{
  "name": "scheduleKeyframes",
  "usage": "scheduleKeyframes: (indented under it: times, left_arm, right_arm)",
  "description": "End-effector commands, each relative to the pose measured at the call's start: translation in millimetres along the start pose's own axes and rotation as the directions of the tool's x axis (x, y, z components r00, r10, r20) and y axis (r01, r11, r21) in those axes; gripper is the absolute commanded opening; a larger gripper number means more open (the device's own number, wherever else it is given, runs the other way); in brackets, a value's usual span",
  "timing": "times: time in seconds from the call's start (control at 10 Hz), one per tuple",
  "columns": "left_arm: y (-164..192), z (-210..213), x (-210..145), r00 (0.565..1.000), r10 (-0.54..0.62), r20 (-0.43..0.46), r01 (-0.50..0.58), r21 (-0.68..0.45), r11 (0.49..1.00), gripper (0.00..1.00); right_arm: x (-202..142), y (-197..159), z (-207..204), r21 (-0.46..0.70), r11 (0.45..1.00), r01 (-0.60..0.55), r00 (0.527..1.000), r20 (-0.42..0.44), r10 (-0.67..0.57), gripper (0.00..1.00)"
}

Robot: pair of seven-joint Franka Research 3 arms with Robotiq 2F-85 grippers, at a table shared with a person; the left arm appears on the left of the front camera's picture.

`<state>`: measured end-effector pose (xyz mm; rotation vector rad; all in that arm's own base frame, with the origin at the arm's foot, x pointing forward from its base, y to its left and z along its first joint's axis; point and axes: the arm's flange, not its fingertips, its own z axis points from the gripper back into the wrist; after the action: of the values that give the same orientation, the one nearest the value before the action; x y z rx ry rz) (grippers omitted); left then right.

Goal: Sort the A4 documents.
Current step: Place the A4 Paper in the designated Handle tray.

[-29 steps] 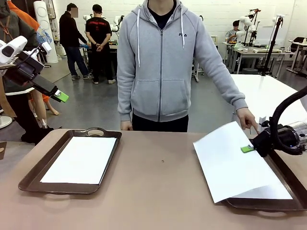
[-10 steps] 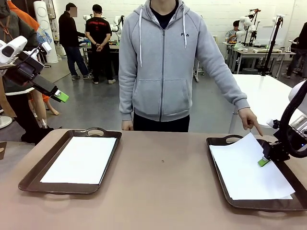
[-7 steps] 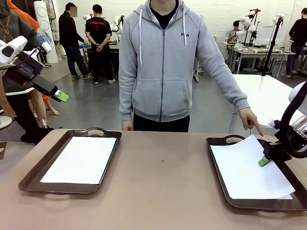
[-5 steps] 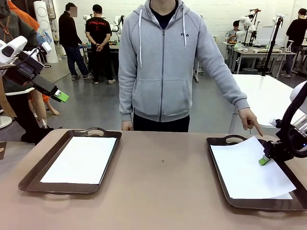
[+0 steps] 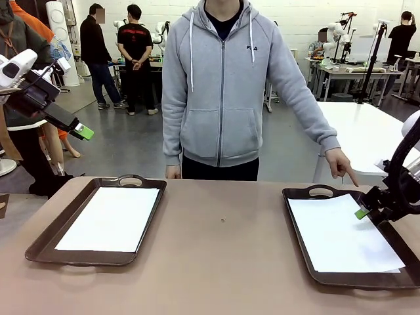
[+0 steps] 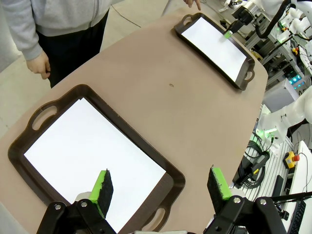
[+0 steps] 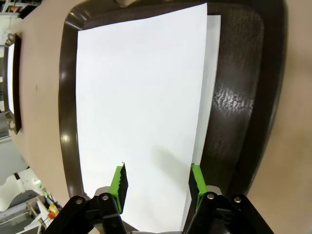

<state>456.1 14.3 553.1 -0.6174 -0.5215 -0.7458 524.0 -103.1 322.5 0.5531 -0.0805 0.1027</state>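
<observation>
Right gripper (image 5: 363, 212), jaws spread, hovers seemingly just above the A4 documents (image 5: 341, 236) in the right tray (image 5: 308, 192).

Left gripper (image 5: 83, 132) raised, jaws apart, right gripper (image 7: 158, 182) lowered, jaws apart

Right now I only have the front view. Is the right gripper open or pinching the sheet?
Observer: Open. In the right wrist view the right gripper has its fingers spread with nothing between them, and the top sheet lies in the right tray.
Operator: Stack square?
Observer: Not quite. A strip of the lower sheet shows past one long edge of the top sheet.
Operator: Left arm?
Observer: The left gripper is open too, above one end of the left tray, which holds the left sheet.
</observation>
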Motion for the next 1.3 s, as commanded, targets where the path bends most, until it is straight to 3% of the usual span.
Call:
scheduleKeyframes:
  times: [0.0,0.2,1.2]
  left_arm:
    - [-0.5,1.1,-0.5,1.000,-0.009,0.002,0.009,0.001,1.000,1.00]
    - [-0.5,1.1,-0.5,1.000,-0.009,0.002,0.009,0.001,1.000,1.00]
    - [-0.5,1.1,-0.5,1.000,-0.009,0.002,0.009,0.001,1.000,1.00]
  right_arm:
    - [-12.5,3.5,7.8,-0.072,0.997,0.034,0.999,0.001,-0.034,0.84]
    - [-15.1,3.5,13.9,-0.082,0.996,0.041,0.999,0.010,-0.040,1.00]
    - [-8.7,0.2,15.5,-0.048,0.999,0.021,1.000,0.016,-0.020,1.00]
